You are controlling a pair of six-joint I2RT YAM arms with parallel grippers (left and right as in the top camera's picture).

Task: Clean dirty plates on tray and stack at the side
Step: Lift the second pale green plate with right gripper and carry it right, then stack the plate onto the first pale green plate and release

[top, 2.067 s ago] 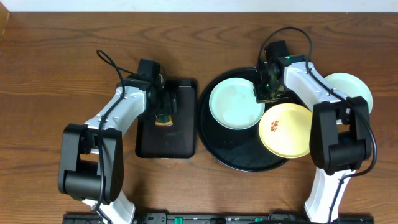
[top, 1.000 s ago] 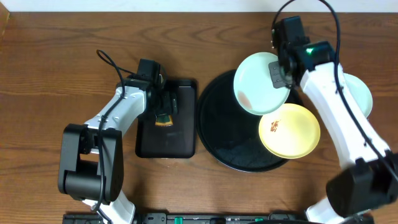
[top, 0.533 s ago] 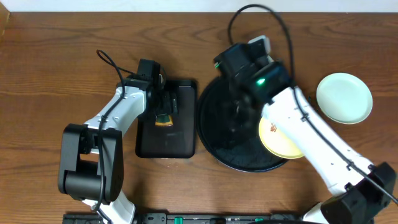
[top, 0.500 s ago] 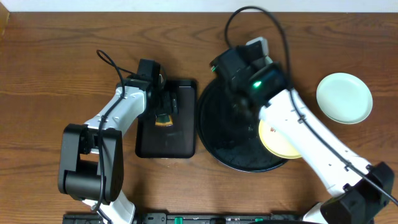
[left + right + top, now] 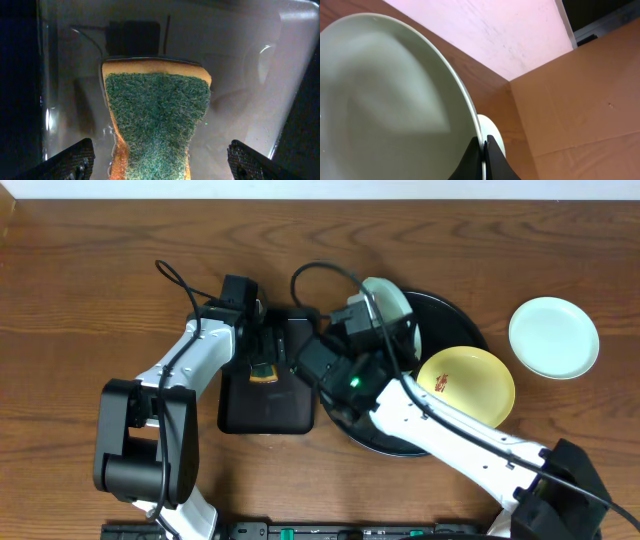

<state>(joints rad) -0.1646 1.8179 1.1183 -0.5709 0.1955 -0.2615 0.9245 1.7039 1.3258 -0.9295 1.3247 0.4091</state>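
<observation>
Held plate: a mint plate [image 5: 386, 298] is up in the air over the left edge of the round tray [image 5: 452, 315], just beside the rectangular tray [image 5: 268, 408]
Right end effector [image 5: 484, 146]: closed on that plate's rim, a thin pinch at one spot only
Left end effector [image 5: 262, 352]: over the rectangular tray, fingers apart on either side of the sponge [image 5: 157, 125] and not touching it where visible
Orientation: steeply tilted, almost on edge, hollow face toward the right wrist camera; being round it has no true long axis, but from overhead its sliver runs diagonally
Other plates: yellow plate [image 5: 466, 385], smeared, on the tray's right side, seemingly overlapping the rim; second mint plate [image 5: 553, 337] on the tabletop [image 5: 100, 260], well apart
Risk, grip: sponge pressure could swivel or slip the plate out of the edge pinch
Risk, reach: the right arm crosses close by the yellow plate and could nudge it
</observation>
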